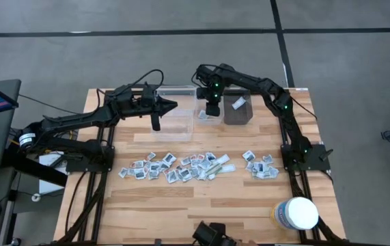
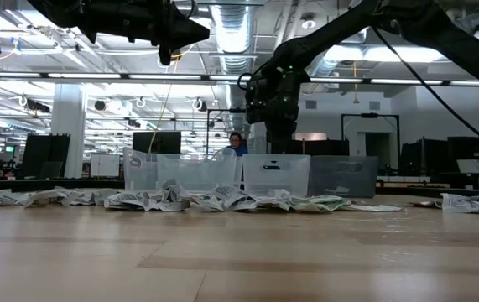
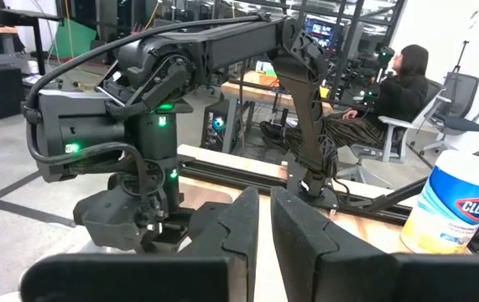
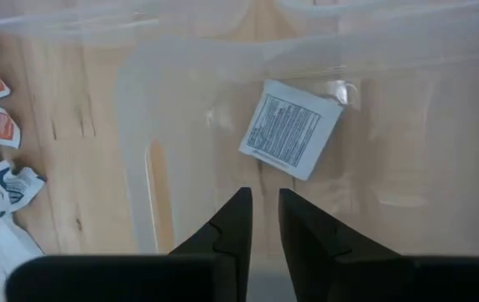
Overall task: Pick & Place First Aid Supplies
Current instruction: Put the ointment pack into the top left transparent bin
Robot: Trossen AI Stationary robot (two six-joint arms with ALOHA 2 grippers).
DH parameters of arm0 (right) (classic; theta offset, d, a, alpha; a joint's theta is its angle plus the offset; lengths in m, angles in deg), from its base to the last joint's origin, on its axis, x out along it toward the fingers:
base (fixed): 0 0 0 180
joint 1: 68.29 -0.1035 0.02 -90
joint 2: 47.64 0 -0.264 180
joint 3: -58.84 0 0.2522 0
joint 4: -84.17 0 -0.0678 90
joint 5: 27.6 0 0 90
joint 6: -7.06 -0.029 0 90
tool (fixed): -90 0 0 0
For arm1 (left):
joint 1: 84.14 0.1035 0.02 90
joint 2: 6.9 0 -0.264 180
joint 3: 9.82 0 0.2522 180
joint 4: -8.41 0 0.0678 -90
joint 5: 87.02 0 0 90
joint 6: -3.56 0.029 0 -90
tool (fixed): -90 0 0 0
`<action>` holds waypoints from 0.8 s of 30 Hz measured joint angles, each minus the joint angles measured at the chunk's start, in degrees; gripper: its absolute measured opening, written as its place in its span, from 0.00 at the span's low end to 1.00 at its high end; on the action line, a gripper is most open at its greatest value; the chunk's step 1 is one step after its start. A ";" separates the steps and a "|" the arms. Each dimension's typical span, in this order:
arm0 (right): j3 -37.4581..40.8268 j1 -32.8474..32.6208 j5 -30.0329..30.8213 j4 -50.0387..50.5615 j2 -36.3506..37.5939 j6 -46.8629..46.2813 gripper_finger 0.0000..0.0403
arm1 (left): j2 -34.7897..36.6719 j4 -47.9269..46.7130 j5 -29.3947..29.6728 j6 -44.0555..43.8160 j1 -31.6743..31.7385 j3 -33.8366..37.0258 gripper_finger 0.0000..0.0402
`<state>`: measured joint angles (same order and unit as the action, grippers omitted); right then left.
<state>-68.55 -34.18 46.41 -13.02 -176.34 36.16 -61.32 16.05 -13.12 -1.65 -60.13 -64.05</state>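
The first aid supplies (image 1: 181, 167) lie in a loose row of small packets across the table's middle, with a smaller cluster (image 1: 259, 165) to the right. One white printed packet (image 4: 289, 128) lies flat on the floor of a small clear bin (image 1: 205, 115). My right gripper (image 4: 264, 195) hangs over that bin, pointing down, its fingers a narrow gap apart with nothing between them. My left gripper (image 1: 173, 106) is held high and level over the large clear bin (image 1: 174, 102), narrowly open and empty.
A dark bin (image 1: 238, 111) with a packet in it stands right of the small clear bin. A white round tub (image 1: 297, 213) sits at the near right corner. A person (image 3: 398, 92) sits beyond the table.
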 joint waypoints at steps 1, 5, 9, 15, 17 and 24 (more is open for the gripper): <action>0.00 -0.02 0.00 -0.08 0.00 0.14 0.14 | -0.02 -0.02 -0.02 0.00 0.00 0.00 0.09; 0.00 0.04 0.24 0.09 0.38 0.87 0.14 | 0.00 -0.02 -0.02 0.00 0.00 0.00 0.09; 0.00 0.16 1.09 0.72 3.63 0.86 0.10 | 0.70 -1.95 -0.02 -0.04 0.02 0.02 0.09; 0.00 0.35 1.07 0.62 13.33 -1.13 0.01 | 5.45 -8.28 -0.02 0.00 0.02 0.02 0.09; 0.00 0.14 1.10 0.66 17.02 -2.52 0.00 | 7.42 -10.13 -0.02 -0.02 0.02 0.02 0.09; 2.74 -4.23 6.84 0.77 29.04 -4.60 0.01 | 13.49 -15.28 -0.22 -2.40 -0.43 0.02 0.09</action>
<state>-65.81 -38.41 53.25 -12.25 -147.30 31.55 -47.82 0.77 -13.34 -4.05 -60.56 -64.03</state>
